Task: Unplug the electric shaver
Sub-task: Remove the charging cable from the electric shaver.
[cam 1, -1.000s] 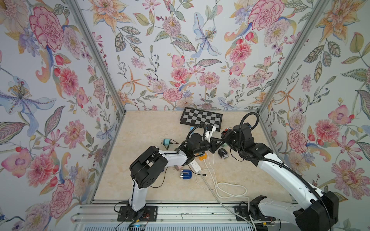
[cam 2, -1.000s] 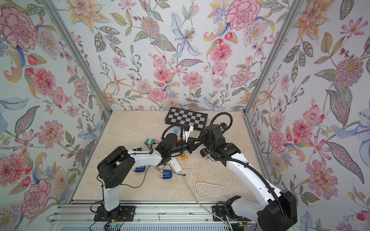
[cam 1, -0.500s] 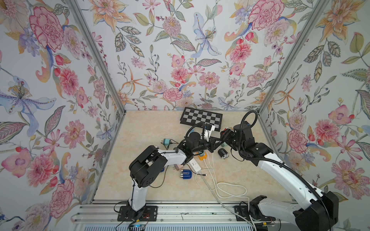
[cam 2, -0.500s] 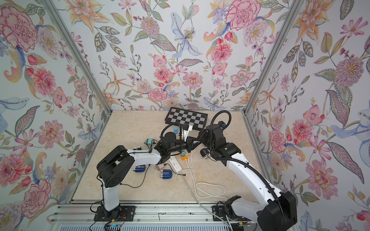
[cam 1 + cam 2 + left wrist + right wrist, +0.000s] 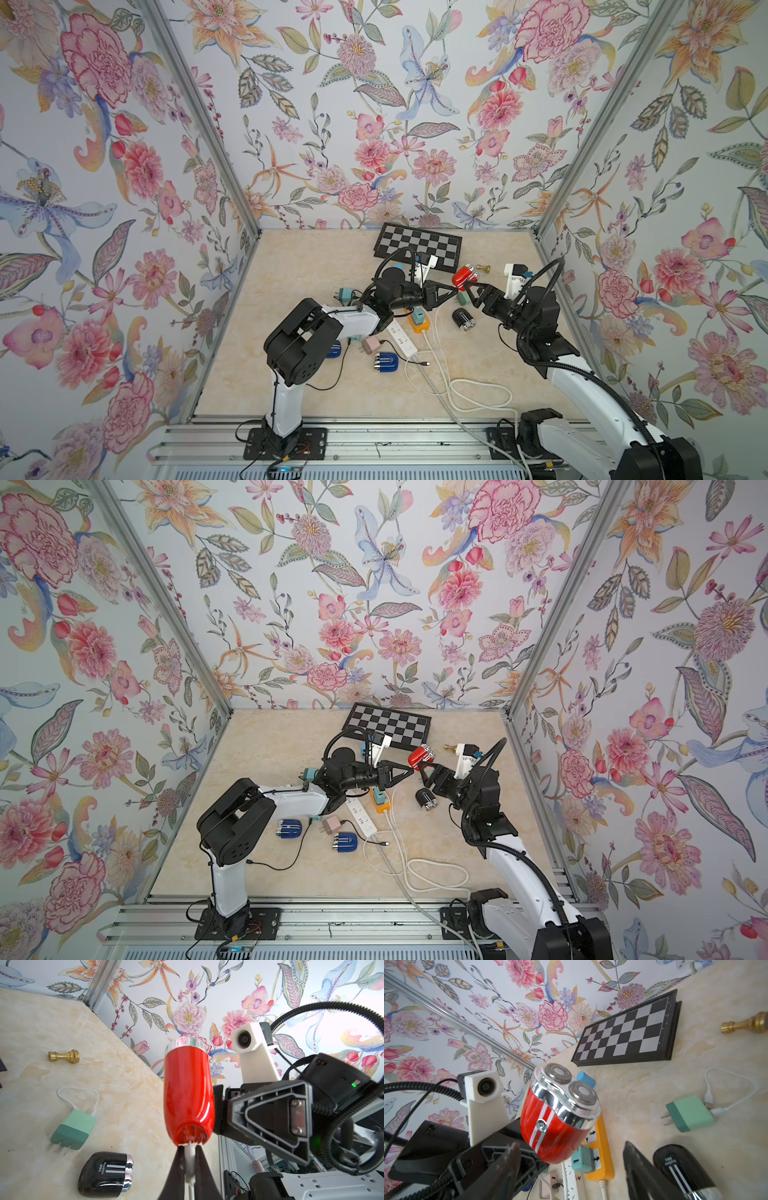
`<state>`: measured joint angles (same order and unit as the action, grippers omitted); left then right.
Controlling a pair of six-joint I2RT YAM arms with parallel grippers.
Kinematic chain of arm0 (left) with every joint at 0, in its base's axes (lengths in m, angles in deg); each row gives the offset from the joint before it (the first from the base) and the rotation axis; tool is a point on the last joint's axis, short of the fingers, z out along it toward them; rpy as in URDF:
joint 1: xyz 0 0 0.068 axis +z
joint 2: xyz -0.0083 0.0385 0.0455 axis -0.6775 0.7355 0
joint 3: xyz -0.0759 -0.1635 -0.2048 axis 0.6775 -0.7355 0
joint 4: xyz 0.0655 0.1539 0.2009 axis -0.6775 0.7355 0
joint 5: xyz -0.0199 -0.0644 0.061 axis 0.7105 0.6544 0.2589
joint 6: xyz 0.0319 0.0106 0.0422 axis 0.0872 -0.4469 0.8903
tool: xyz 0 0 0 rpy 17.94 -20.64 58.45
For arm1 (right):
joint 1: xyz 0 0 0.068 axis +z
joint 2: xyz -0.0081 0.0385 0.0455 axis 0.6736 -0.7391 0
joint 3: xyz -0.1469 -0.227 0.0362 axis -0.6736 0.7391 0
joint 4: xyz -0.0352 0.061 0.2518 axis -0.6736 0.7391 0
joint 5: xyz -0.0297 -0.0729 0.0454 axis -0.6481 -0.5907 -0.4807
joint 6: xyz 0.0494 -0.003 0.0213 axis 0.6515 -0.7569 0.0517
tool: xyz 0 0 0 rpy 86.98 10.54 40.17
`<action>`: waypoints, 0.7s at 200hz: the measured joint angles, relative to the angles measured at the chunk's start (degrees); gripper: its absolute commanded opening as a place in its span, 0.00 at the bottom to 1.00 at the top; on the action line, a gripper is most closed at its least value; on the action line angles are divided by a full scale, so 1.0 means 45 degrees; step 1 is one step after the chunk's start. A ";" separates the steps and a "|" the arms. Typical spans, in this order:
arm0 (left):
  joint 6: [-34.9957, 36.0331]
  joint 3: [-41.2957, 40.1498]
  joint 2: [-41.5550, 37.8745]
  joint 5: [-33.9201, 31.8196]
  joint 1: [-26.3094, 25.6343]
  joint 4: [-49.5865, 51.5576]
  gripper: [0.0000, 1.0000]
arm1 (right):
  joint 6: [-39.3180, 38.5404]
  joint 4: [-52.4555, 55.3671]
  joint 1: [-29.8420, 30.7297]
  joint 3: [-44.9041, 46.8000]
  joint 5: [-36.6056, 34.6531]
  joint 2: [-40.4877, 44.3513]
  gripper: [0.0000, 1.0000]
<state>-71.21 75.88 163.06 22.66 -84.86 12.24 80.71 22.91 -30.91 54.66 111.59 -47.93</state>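
The red electric shaver point(image 5: 464, 275) point(image 5: 419, 755) hangs in the air above the table's right middle, foil heads up. A white charging plug point(image 5: 190, 1159) sits in its base point(image 5: 188, 1095). My left gripper point(image 5: 189, 1148) point(image 5: 451, 288) is shut on that plug just below the shaver. My right gripper point(image 5: 570, 1145) point(image 5: 468, 293) stands open. Its fingers are spread wide on either side of the shaver's lower body point(image 5: 558, 1118), and I see no contact with it.
On the table lie a black shaver point(image 5: 462, 319) point(image 5: 683, 1169), a green charger point(image 5: 72, 1129) with a white cable, an orange power strip point(image 5: 600, 1147), a white power strip point(image 5: 402, 338), blue shavers point(image 5: 386, 362), a chessboard point(image 5: 419, 247) and a gold chess piece point(image 5: 64, 1056).
My right gripper's jaws have spread wider around the red shaver. My left gripper has stayed shut on the plug, and my left arm has hardly shifted, but my right wrist has swung round.
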 measured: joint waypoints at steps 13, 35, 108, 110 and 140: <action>-0.0452 0.0000 0.0000 0.0340 0.0107 -0.0340 0.00 | 0.0151 -0.1501 -0.0053 0.0928 0.0374 -0.0024 0.81; -0.1132 0.0005 0.0000 0.0855 0.0257 -0.0869 0.00 | 0.0345 -0.3453 -0.0063 0.1423 0.0908 -0.0364 0.79; -0.1370 0.0141 0.0000 0.1515 0.0325 -0.0607 0.00 | 0.2317 -0.9627 -0.0078 0.1321 0.2025 -0.3934 0.64; -0.1370 0.0146 0.0000 0.1520 0.0325 -0.0602 0.00 | 0.2429 -0.9782 -0.0068 0.1316 0.2045 -0.4065 0.64; -0.1375 0.0257 0.0010 0.1525 0.0427 -0.0355 0.00 | 0.3395 -1.1701 0.0121 0.1205 0.2176 -0.5421 0.53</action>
<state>-77.40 77.04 163.10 29.52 -82.94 10.65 95.99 -29.75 -30.36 60.08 121.38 -72.32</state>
